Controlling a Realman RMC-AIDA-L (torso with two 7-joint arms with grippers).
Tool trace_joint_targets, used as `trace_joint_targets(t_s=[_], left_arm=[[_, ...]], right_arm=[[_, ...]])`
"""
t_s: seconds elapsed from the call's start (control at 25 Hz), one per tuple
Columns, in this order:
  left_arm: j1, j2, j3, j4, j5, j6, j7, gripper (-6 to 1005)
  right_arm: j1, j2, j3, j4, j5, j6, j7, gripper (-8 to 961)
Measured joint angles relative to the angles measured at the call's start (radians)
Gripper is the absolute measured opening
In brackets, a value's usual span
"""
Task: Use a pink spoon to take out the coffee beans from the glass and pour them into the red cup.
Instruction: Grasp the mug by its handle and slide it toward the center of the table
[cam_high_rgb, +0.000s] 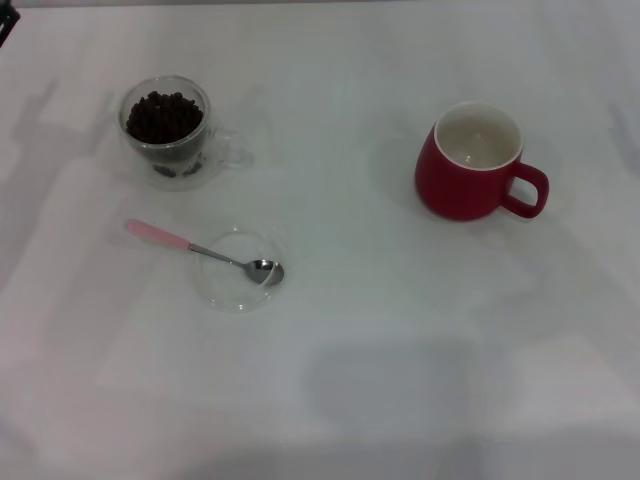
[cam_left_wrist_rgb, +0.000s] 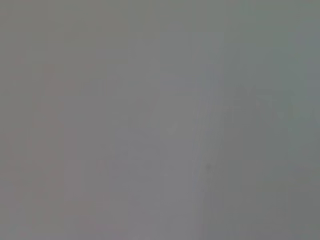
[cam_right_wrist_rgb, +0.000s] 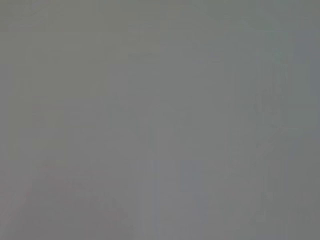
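Observation:
The glass (cam_high_rgb: 170, 135) stands at the far left of the white table, its clear handle toward the right, filled with coffee beans (cam_high_rgb: 163, 116). The pink spoon (cam_high_rgb: 205, 251) lies in front of it, its metal bowl resting on a shallow clear dish (cam_high_rgb: 238, 270) and its pink handle pointing left over the dish's rim. The red cup (cam_high_rgb: 478, 162) stands upright at the right, its inside white and bare, its handle toward the right. Neither gripper shows in the head view. Both wrist views show only a plain grey surface.
The white table (cam_high_rgb: 360, 380) fills the view. A dark object (cam_high_rgb: 6, 24) shows at the far left corner.

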Motion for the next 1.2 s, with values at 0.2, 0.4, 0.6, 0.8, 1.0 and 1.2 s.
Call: trace_joint_targets(t_s=[0.2, 0.4, 0.6, 0.8, 1.0, 1.2], left_arm=[[-0.002, 0.000, 0.003, -0.005, 0.001, 0.002, 0.000, 788], [0.001, -0.001, 0.008, -0.010, 0.000, 0.010, 0.000, 787], [0.003, -0.001, 0.024, -0.012, 0.000, 0.013, 0.003, 788], [0.013, 0.000, 0.025, -0.013, 0.000, 0.014, -0.008, 788], [0.051, 0.001, 0.024, -0.018, -0.002, 0.014, -0.006, 788], [0.096, 0.003, 0.024, -0.012, -0.002, 0.015, -0.005, 788]], right_arm=[[-0.003, 0.000, -0.001, 0.002, 0.000, -0.006, -0.001, 708], [-0.007, 0.001, -0.001, 0.035, 0.000, -0.044, 0.004, 708], [-0.020, 0.002, -0.014, 0.062, -0.001, -0.070, 0.010, 707], [-0.037, -0.007, -0.044, 0.070, -0.003, -0.065, 0.081, 707], [-0.089, -0.020, -0.130, 0.064, -0.012, -0.073, 0.106, 707], [-0.129, -0.029, -0.232, 0.079, -0.014, -0.067, 0.118, 707]])
